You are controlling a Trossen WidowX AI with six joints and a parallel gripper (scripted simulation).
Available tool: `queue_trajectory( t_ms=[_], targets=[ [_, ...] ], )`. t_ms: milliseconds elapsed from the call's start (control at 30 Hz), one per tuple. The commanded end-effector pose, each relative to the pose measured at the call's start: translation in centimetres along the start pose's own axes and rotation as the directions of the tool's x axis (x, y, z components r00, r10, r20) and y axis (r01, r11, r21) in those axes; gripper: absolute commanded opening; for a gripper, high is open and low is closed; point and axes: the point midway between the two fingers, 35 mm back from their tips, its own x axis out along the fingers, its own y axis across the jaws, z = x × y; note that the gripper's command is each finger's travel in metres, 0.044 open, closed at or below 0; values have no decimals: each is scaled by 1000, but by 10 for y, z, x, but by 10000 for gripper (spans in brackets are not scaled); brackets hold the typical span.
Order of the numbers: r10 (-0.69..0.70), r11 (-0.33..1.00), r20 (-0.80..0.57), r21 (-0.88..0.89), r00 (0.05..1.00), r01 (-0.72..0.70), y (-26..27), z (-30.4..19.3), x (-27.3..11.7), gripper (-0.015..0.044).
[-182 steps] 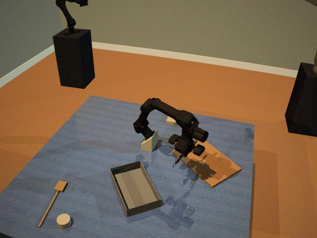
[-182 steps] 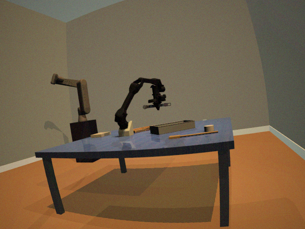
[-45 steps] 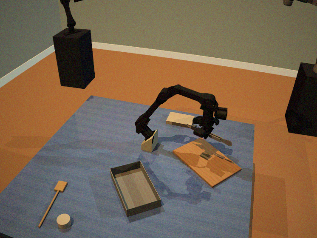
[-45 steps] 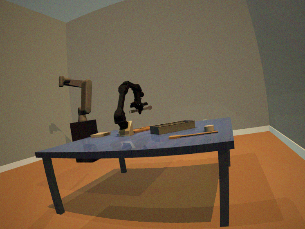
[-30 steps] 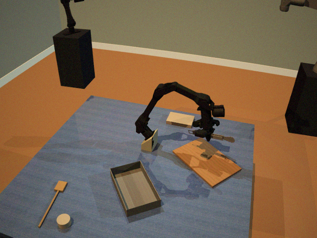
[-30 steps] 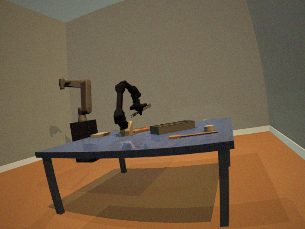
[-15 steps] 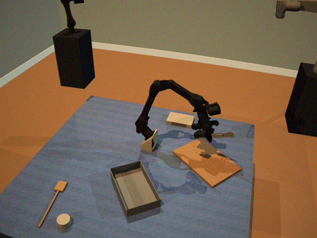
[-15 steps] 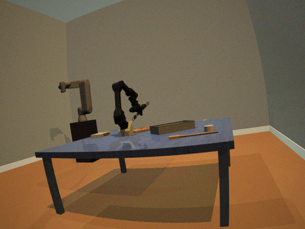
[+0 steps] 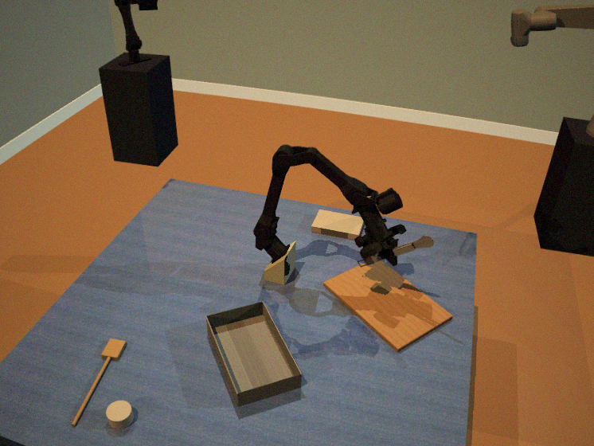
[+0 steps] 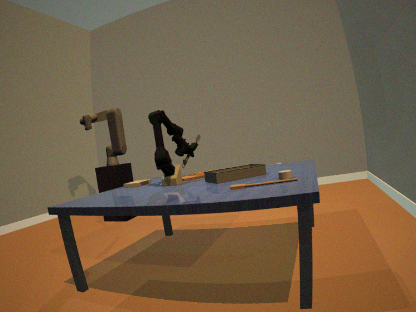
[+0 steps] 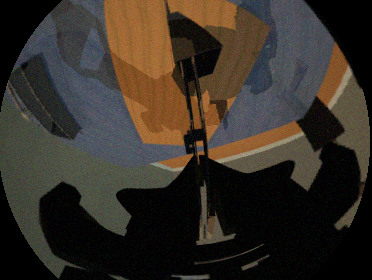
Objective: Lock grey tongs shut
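Note:
My gripper (image 9: 384, 254) (image 10: 192, 151) (image 11: 197, 159) is shut on the grey tongs (image 9: 424, 241) (image 10: 197, 137) (image 11: 203, 207) and holds them above the table, near the far edge of the wooden board (image 9: 408, 330) (image 10: 194, 176) (image 11: 137, 40). The tongs slope, with their broad tips up and away from the arm's base and the hinge end lower. Their arms look close together and nearly parallel in the wrist view. Whether the lock is engaged cannot be seen. The board carries only shadows. The roasting tin (image 9: 271, 389) (image 10: 235, 175) stands beside it with no tongs across it.
A cream block (image 9: 338, 221) (image 10: 136, 183) lies behind the board. The arm rises from a pale wedge base (image 9: 278, 273) (image 10: 174, 179). A wooden paddle (image 9: 113, 349) (image 10: 238, 186) and a pale cylinder (image 9: 119, 413) (image 10: 284, 174) are left of the tin in the top view. Other arms stand on pedestals off the table.

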Motion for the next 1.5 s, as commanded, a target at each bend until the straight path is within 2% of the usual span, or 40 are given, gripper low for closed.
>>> queue_trajectory(
  t_ms=[0,467,967,1467],
  targets=[
    [0,1000,-73,9,997,1,0,-3,-7,-150],
    [-2,1000,-276,27,961,10,4,7,-21,-150],
    [-9,998,-474,52,880,38,15,23,-46,-150],
    [-9,998,-482,53,876,39,16,24,-47,-150]
  ],
)
